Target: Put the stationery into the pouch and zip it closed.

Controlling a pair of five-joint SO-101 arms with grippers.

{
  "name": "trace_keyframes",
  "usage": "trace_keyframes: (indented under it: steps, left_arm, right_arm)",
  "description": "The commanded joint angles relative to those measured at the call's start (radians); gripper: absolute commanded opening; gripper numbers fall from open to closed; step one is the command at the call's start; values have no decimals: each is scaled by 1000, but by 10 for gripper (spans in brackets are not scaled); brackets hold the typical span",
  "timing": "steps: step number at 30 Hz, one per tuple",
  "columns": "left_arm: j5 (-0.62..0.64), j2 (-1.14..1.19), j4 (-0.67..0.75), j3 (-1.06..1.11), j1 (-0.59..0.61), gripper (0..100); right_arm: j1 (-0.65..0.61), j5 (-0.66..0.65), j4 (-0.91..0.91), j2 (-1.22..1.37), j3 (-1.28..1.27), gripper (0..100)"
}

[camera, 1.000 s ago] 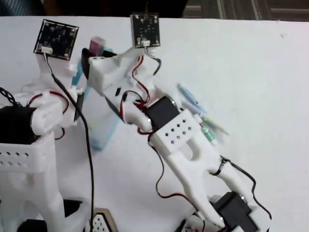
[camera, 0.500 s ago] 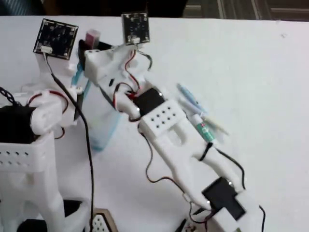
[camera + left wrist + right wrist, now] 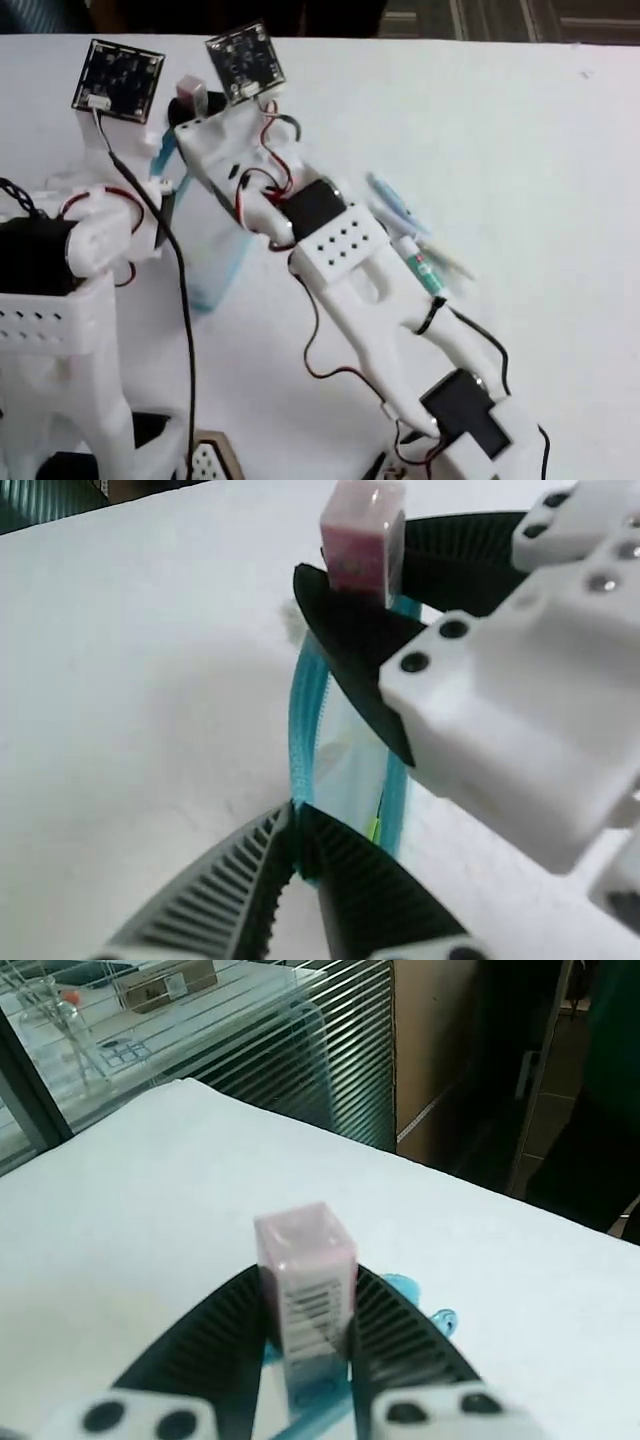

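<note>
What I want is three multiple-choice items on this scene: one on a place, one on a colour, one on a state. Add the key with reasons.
1. Where is the pink eraser?
A. on the floor
B. in the right gripper
C. inside a zipped bag

2. What colour is the zipper band of the pouch?
A. teal
B. red
C. black

3. How is the pouch's mouth?
A. zipped shut
B. taped over
C. open, its edge pinched by the left gripper

Key:
1 B: the jaws clamp it in the right wrist view.
2 A: a teal band rims the opening in the left wrist view.
3 C: the band's two sides stand apart there.
</note>
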State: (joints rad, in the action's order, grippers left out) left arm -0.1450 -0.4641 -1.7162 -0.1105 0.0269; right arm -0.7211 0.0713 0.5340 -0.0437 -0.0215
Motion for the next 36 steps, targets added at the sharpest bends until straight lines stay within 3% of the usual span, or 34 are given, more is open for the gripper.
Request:
trace_keyframes:
  steps: [1, 6, 16, 21, 27, 33, 36]
  left_arm:
    - [2, 64, -5, 15, 2, 24]
    - [2, 64, -5, 15, 2, 24]
    - [2, 64, -5, 15, 2, 24]
    - [2, 64, -5, 15, 2, 24]
    - [2, 64, -5, 15, 2, 24]
    - [2, 64, -5, 15, 1, 24]
    - [2, 64, -5, 15, 1, 24]
  right_arm:
    - [-1, -20, 28, 10, -6, 113]
    - [-1, -20, 28, 10, -3, 243]
    - [22, -14, 27, -38, 11, 244]
    - [166, -14, 53, -193, 3, 244]
    - [460, -35, 306, -318, 2, 244]
    - [615, -453, 555, -189, -120, 244]
    - [641, -601, 564, -58, -198, 244]
